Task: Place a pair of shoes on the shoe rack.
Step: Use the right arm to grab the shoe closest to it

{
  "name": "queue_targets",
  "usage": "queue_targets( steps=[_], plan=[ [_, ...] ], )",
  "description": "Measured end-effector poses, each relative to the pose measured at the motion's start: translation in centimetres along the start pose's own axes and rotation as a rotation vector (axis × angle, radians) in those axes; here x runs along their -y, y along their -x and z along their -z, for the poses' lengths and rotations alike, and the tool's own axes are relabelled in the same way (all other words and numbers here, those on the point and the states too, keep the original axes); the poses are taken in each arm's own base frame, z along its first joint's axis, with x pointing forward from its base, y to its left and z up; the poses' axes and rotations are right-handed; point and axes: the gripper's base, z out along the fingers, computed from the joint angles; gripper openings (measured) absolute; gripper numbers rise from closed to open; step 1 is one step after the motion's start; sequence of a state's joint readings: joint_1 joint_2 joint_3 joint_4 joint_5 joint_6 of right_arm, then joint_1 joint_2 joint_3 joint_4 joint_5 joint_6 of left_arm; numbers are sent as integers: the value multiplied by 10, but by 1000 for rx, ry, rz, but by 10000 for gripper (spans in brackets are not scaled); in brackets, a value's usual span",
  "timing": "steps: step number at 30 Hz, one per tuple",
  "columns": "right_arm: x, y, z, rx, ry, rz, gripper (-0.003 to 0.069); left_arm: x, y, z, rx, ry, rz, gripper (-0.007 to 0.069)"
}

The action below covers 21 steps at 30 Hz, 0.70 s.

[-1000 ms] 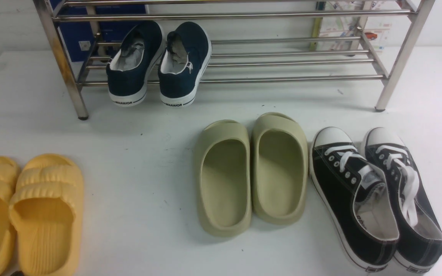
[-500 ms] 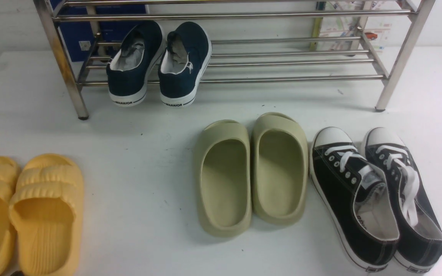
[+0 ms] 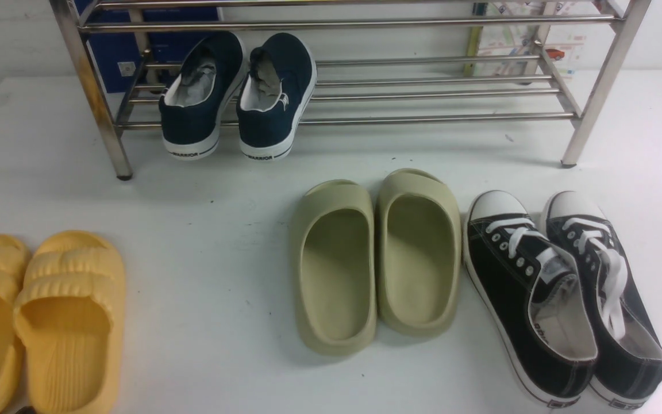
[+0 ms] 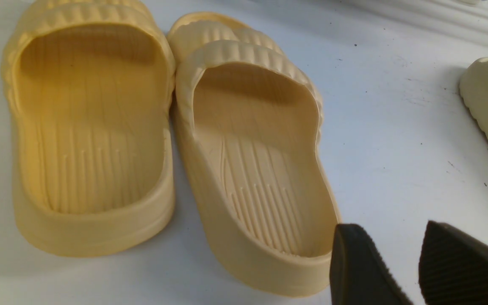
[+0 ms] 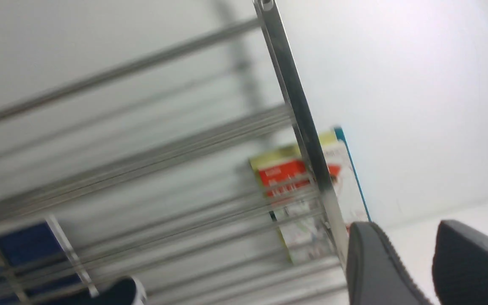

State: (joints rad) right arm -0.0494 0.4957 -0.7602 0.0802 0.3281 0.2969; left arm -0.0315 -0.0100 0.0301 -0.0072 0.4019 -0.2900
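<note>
shoe rack (image 3: 423, 119): navy slip-ons (image 3: 273, 115) | black sneakers (image 3: 515, 282): on white surface (image 3: 204, 230) | left gripper (image 4: 392, 226), right gripper (image 5: 405, 224): released, empty

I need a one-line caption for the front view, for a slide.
Black sneakers stand beside olive slides in front of the steel shoe rack, which holds navy shoes.

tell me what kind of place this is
Probably a staged shoe-tidying setup, not a real hallway: a steel shoe rack holding navy slip-ons stands on a white surface, with black canvas sneakers, olive-green slides and yellow slides paired before it.
</note>
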Motion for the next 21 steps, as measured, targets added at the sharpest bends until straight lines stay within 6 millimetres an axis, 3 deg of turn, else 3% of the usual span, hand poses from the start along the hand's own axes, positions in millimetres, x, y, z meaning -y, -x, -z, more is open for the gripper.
queue_targets(
  steps=[3,6,9,11,14,21],
  plan=[
    [5,-8,-22,-140,-63,65,246,0,0,0,0,0,0,239],
    [16,-36,-51,-401,-146,78,246,0,0,0,0,0,0,239],
    [20,-67,-67,-683,-154,34,246,0,0,0,0,0,0,239],
    [17,-76,-72,-761,-127,22,246,0,0,0,0,0,0,239],
    [0,-112,-85,-1054,24,13,246,0,0,0,0,0,0,239],
    [-34,-157,-96,-1240,87,129,285,0,0,0,0,0,0,239]
  ],
)
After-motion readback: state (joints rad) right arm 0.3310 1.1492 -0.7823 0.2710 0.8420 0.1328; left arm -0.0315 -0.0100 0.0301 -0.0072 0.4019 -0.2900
